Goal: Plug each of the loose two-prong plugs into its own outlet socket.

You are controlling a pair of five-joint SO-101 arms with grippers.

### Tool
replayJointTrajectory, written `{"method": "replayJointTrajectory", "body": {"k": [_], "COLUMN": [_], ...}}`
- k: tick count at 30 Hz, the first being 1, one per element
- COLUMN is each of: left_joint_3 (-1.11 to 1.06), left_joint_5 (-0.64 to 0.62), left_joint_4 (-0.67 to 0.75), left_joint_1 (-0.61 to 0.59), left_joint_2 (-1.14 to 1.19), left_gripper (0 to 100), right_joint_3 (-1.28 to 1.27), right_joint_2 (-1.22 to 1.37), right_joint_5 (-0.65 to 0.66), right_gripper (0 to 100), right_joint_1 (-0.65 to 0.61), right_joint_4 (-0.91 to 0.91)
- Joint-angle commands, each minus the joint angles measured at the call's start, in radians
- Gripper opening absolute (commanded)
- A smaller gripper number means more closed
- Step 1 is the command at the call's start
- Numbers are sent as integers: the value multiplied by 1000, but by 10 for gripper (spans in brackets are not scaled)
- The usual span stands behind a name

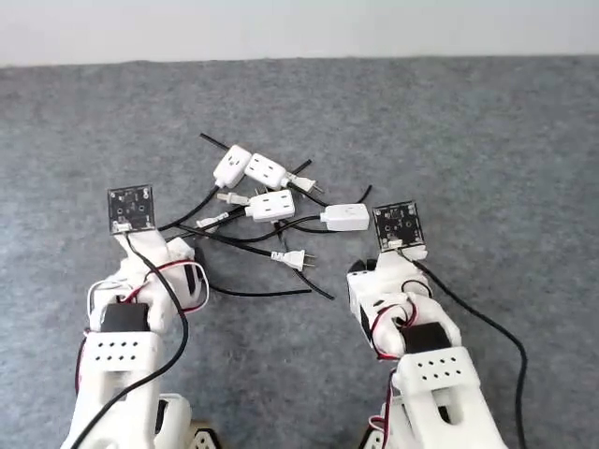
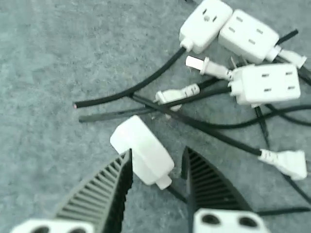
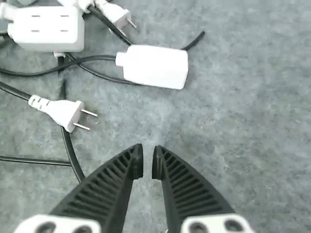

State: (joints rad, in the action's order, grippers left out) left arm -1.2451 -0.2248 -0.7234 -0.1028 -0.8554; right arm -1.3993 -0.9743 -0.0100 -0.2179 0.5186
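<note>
Carpet (image 1: pixel 487 140) is bearing a socket (image 2: pixel 138 143) between left gripper's (image 2: pixel 157 153) released fingers (image 2: pixel 109 191); right gripper (image 3: pixel 147 149) is hovering clenched near a plug (image 3: pixel 60 111).

In the high view's central tangle, the small plug (image 1: pixel 213 223) shows its prongs. The left wrist view's edge crops a white plug (image 2: pixel 284 162) at its prongs. The right wrist view's edge cuts a triple outlet block (image 3: pixel 43 26).
</note>
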Motion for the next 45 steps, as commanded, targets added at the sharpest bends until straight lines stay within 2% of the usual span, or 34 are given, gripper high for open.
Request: {"method": "replayJointTrajectory", "body": {"k": [1, 10, 13, 21, 30, 33, 36, 39, 45], "left_joint_3": [10, 4, 12, 186, 251, 251, 252, 252, 260], "left_joint_5": [-74, -253, -264, -285, -285, -278, -184, -110, -101], "left_joint_4": [38, 35, 38, 43, 43, 43, 44, 41, -63], "left_joint_1": [-2, -6, -2, -8, -48, -43, -31, 23, 152], "left_joint_2": [0, 2, 57, 448, 551, 546, 546, 545, 477], "left_gripper": [164, 226, 228, 225, 223, 145, 2, 12, 11], "right_joint_3": [15, 11, 9, 8, 0, -11, -34, -38, -38], "right_joint_2": [-15, -13, -13, -13, -13, -13, -15, -15, -15], "right_joint_5": [-15, 32, 32, 35, 37, 35, 37, 37, 38], "right_gripper": [63, 63, 63, 63, 63, 61, 61, 61, 61], "right_joint_1": [28, 27, 28, 30, 30, 30, 28, 28, 30], "right_joint_4": [-25, -25, -25, -25, -27, -56, -101, -108, -108]}}
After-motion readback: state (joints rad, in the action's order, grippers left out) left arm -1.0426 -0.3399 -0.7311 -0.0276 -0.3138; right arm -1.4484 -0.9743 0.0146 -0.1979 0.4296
